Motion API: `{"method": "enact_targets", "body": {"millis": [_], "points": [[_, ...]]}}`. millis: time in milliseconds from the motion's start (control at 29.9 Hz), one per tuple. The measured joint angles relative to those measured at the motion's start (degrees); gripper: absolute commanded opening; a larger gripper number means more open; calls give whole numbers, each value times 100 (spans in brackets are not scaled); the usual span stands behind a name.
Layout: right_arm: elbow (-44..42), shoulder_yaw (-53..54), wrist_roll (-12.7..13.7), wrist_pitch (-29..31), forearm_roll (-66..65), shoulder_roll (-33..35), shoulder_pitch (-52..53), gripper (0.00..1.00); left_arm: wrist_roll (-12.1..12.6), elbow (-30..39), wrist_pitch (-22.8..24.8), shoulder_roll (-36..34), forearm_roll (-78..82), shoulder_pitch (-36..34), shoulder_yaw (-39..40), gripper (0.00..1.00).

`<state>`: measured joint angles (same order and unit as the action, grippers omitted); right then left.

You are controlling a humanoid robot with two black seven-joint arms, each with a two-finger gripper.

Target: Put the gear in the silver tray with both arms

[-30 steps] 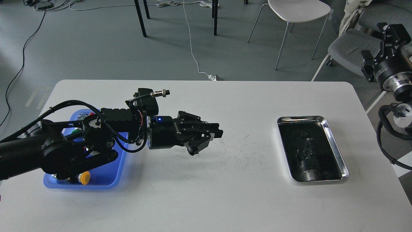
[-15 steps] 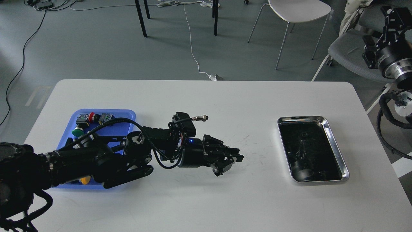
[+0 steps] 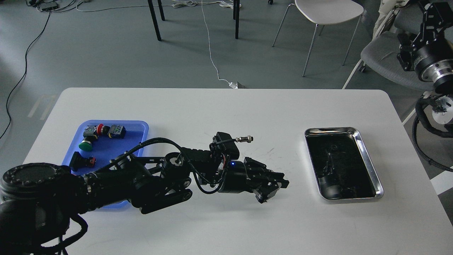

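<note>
Left arm (image 3: pixel 141 180) stretched low over the table (image 3: pixel 226 113); right arm (image 3: pixel 430 63) raised; fingers' states unclear.

White table (image 3: pixel 226 113): bare surface is lying open between the left gripper (image 3: pixel 274 186) and the silver tray (image 3: pixel 368 164), nothing standing in that gap.
Far strip of the table: running clear from edge to edge.
Near strip in front of the tray: lying clear.
Silver tray: raised rim is forming a low lip all round; space above it is standing open.
Blue tray (image 3: pixel 139 136): left arm is lying across its near part, blocking it; small parts are crowding its far left corner.
Right gripper (image 3: pixel 430 14): hanging off the table's right edge, well apart from the tray.
</note>
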<state>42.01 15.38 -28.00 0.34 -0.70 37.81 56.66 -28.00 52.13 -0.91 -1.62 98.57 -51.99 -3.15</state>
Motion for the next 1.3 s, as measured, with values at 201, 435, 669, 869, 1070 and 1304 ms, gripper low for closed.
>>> {"method": "enact_targets", "body": {"millis": [201,435,669,869,1070,1304], "points": [[3,0,0,0,0,-2,0,94,0,-421,2,159,-31,2,-10,13],[4,-1,0,1,0,-2,-2,94,-1,-630,4,162,-38,145,-11,13],[1,-7,0,2,-78,-2,-6,94,-1,-677,3,163,-48,182,-11,15],[1,-4,0,2,-104,-2,-7,94,-1,-678,3,163,-54,227,-11,19],[-1,-6,0,2,-111,-2,-23,94,-1,-682,11,163,-55,235,-11,26],[0,-9,0,10,-168,-5,-30,94,0,-686,20,162,-73,235,-3,34]]}}
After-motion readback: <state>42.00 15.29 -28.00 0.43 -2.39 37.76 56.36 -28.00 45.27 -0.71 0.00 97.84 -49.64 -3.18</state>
